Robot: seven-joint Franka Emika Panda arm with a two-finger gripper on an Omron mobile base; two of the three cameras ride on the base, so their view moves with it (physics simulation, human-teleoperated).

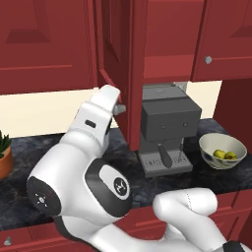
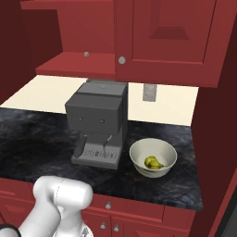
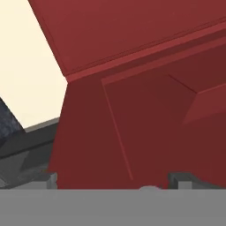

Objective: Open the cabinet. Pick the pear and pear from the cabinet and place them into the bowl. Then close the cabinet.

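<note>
Dark stone counter (image 1: 29,162) is stretching along under the cabinet (image 1: 120,64), where the gripper (image 1: 118,106) is hanging wide open and empty at the swung-out door, so I'm guessing it's closing up next, with both pears (image 1: 224,155) sitting in the bowl (image 1: 209,147) far right.

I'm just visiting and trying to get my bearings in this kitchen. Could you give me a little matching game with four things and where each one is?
Things:
1. pears
2. coffee machine
3. potted plant
4. hand

Places:
A. far left end of the counter
B. inside the bowl
C. at the lower edge of the open cabinet door
D. on the counter, next to the bowl

Pairs: 1-B, 2-D, 3-A, 4-C
</note>
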